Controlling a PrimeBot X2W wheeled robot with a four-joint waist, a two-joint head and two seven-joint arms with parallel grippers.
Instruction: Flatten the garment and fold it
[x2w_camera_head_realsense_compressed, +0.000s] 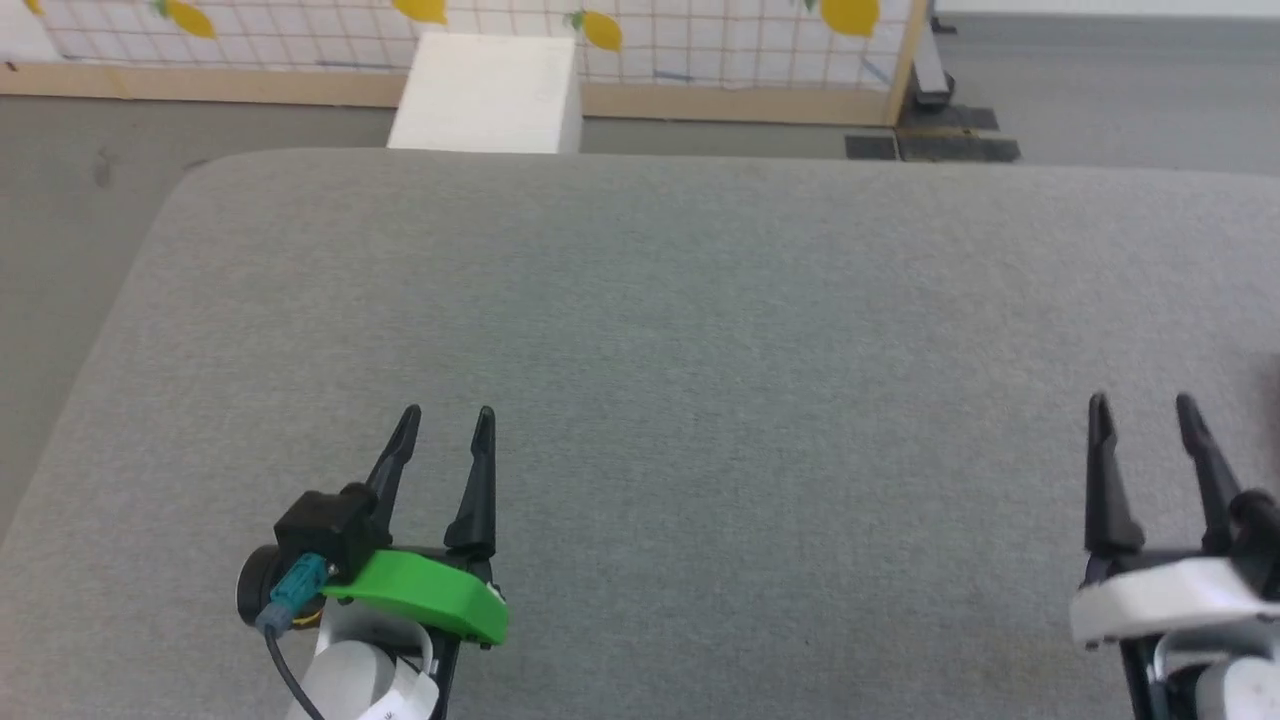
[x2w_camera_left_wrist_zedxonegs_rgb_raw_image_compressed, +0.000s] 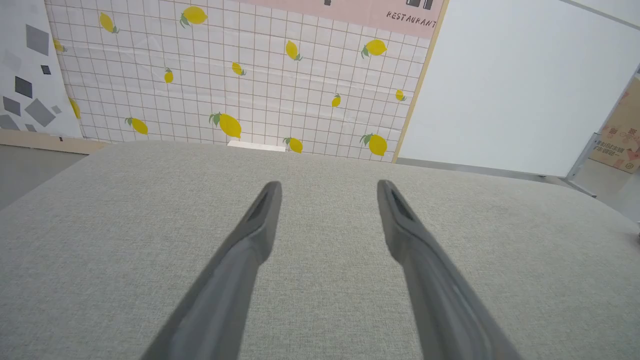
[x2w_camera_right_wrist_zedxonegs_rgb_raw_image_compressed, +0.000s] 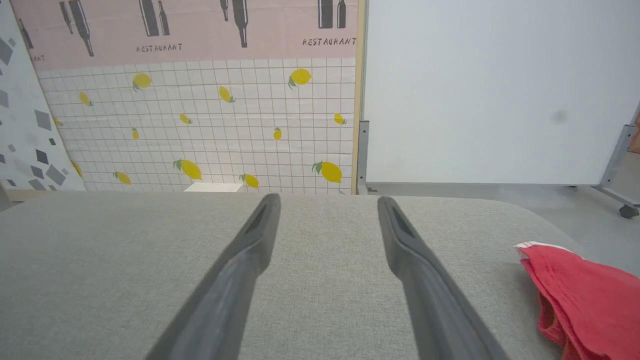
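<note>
The garment (x2w_camera_right_wrist_zedxonegs_rgb_raw_image_compressed: 585, 295), bright red fabric with a thin white edge, lies bunched on the grey padded table (x2w_camera_right_wrist_zedxonegs_rgb_raw_image_compressed: 125, 280) at the lower right of the right wrist view, off to the right of my right gripper (x2w_camera_right_wrist_zedxonegs_rgb_raw_image_compressed: 328, 201). That gripper's fingers are spread with nothing between them. In the head view my right gripper (x2w_camera_head_realsense_compressed: 1143, 407) sits at the lower right and my left gripper (x2w_camera_head_realsense_compressed: 447, 417) at the lower left, both open and hovering over the grey table (x2w_camera_head_realsense_compressed: 640, 320). My left gripper (x2w_camera_left_wrist_zedxonegs_rgb_raw_image_compressed: 328, 187) holds nothing.
A white box (x2w_camera_head_realsense_compressed: 488, 95) stands on the floor past the table's far edge. Behind it runs a lemon-patterned grid wall (x2w_camera_head_realsense_compressed: 640, 30) with a wooden frame. A white panel (x2w_camera_right_wrist_zedxonegs_rgb_raw_image_compressed: 490, 90) on wheeled legs stands to the right.
</note>
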